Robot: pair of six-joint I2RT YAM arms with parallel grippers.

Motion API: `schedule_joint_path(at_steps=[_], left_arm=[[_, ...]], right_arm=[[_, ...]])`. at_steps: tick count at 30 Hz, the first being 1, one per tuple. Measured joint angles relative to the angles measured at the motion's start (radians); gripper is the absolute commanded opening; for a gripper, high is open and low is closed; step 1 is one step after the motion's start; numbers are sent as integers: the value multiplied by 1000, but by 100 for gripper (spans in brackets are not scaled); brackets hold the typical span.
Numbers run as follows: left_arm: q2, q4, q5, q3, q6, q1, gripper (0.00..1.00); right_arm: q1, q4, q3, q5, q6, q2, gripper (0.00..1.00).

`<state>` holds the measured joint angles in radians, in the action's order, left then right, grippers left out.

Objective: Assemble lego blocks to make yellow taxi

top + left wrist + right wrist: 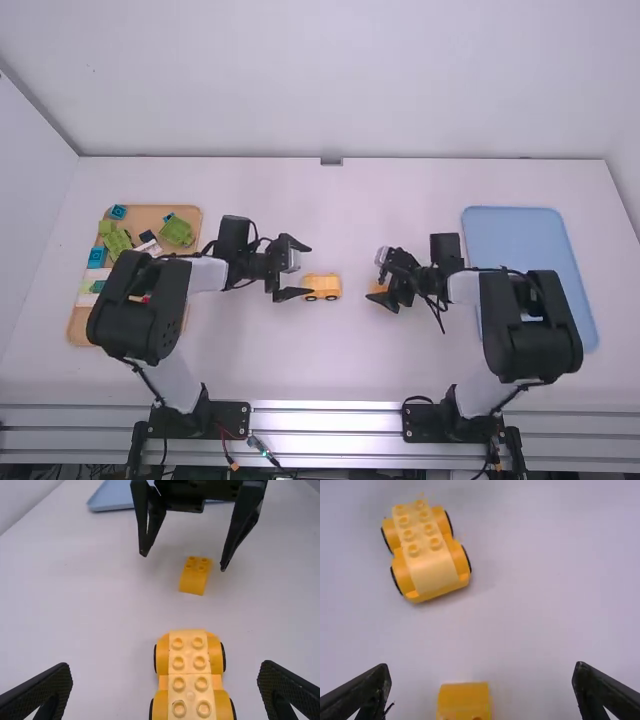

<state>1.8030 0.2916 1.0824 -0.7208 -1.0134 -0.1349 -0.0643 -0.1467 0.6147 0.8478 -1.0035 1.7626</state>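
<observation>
The wheeled base (322,287), with its studded pale-yellow top, stands on the table (330,360) on its wheels. The small yellow block (194,577) sits studs up to the right of the base, well apart from it and turned slightly off its line. The left gripper (308,270) is just left of the base, its fingers (47,690) wide and in line to pass either side of it. The right gripper (376,278) is over the small block, right of the base, its fingers spread too and holding nothing. The wooden tray (77,332) of other pieces lies well left of the base, the blue tray (512,230) well right.

Closing on the block seems the next step, probably with the left gripper steadying the base. If the right fingers close off-center or askew to it, the block could twist or squirt aside. Being on wheels, the base could roll if nudged or left unheld during pressing. A block lowered crooked could ride on the studs instead of seating, and grippers crowding above so small a base could bump each other.
</observation>
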Motion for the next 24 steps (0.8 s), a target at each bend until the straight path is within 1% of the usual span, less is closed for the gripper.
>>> schedule_joint_path(at_steps=[2, 6, 10, 13, 14, 17, 21, 24], left_arm=[[16, 28, 8, 0, 15, 0, 99], [16, 40, 18, 0, 40, 0, 99], [16, 39, 18, 0, 53, 0, 99], [16, 42, 18, 0, 65, 0, 99], [16, 42, 18, 0, 65, 0, 99], [16, 42, 18, 0, 75, 0, 99], [16, 40, 18, 0, 75, 0, 99], [16, 38, 18, 0, 76, -1, 99]], right_arm=[[27, -15, -11, 37, -43, 37, 92], [56, -53, -41, 72, -75, 64, 88], [91, -202, -99, 111, -86, 88, 80], [107, -310, -141, 121, -68, 121, 79], [107, -310, -141, 121, -68, 121, 79], [110, -402, -164, 149, -50, 176, 76], [110, -414, -162, 177, -32, 206, 73], [110, -396, -152, 190, -25, 214, 68]])
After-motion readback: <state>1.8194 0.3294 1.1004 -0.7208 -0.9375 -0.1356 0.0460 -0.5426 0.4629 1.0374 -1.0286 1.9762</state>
